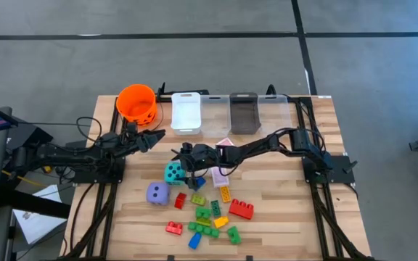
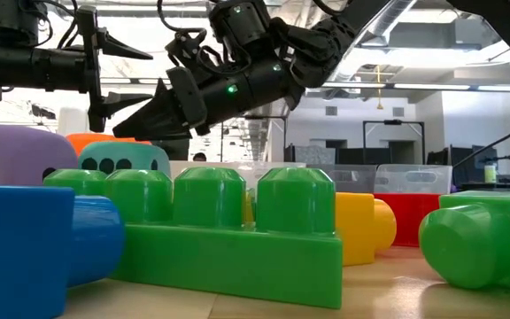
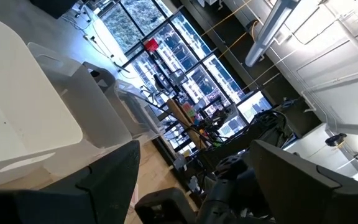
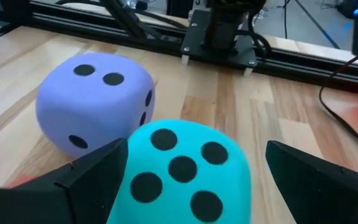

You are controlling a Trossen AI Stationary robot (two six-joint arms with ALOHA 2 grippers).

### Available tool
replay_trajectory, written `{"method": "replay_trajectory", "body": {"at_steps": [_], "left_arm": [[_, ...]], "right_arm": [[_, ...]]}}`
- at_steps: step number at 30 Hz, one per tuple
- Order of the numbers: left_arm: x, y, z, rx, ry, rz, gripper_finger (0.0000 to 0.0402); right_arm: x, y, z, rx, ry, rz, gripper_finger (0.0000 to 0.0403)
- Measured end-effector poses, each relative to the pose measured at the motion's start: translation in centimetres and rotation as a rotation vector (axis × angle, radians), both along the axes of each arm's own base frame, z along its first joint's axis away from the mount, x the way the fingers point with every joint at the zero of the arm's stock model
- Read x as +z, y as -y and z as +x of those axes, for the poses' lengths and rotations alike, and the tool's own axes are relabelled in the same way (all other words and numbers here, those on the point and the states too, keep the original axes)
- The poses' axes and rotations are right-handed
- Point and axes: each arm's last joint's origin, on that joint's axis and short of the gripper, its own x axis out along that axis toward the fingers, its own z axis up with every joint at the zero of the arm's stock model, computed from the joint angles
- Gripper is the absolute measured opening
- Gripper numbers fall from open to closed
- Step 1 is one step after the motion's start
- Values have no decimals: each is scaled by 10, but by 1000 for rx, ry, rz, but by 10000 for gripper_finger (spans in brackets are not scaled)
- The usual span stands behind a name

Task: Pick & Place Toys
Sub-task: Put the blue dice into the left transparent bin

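High view: we see the right gripper (image 1: 182,157) stretched across the table (image 1: 281,217) toward its middle, poised just over the teal die (image 1: 173,172). In the right wrist view its two dark fingers (image 4: 92,177) stand wide apart on either side of that die (image 4: 182,171), not touching it and holding nothing. The purple die (image 1: 157,193) sits just beside the teal one, nearer the front edge. A pink card (image 1: 226,142) lies near the right arm, close to the bins. The small bricks are scattered toward the front of the table, among them a red brick (image 1: 241,209), a green brick (image 1: 209,230) and a blue brick (image 1: 194,240). The left gripper (image 1: 153,138) hangs near the orange bucket (image 1: 136,102), above the table's left side; we see its fingers spread apart and empty. A white bin (image 1: 186,111) and clear bins (image 1: 244,112) line the back edge.
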Motion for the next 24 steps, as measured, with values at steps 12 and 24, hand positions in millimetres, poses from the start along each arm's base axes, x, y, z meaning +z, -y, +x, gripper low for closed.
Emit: {"method": "replay_trajectory", "body": {"at_steps": [12,24], "left_arm": [[0,0,0,1,0,0,298],[0,0,0,5,-1,2,298]], "right_arm": [[-2,0,-1,-24,-55,34,376],[-6,-1,-5,-10,-142,76,376]]}}
